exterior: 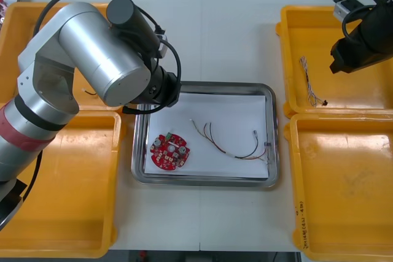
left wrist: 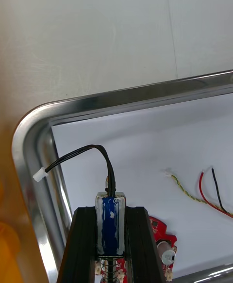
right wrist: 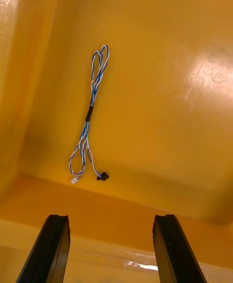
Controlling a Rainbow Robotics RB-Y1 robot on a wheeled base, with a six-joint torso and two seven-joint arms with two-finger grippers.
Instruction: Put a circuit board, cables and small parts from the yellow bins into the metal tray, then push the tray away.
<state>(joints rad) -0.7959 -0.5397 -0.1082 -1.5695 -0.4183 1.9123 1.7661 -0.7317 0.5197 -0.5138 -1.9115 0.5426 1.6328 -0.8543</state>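
Black cable [left wrist: 73,155] clamped in my left tool [left wrist: 110,215]; loose end may drape tray [left wrist: 121,101] rim. Right tool [right wrist: 110,220] open.

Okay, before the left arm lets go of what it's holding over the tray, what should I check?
1. Grip: left end effector shut on the small metal part with its black cable: ok.
2. Position: part above the metal tray's white inside, near a corner: ok.
3. Landing spot: red circuit board lies close beside the part; clearance: cannot tell.
4. Cable's white plug shows against the tray's rim; landing inside: cannot tell.
5. Right end effector open above the twisted blue and white cable in its yellow bin: ok.
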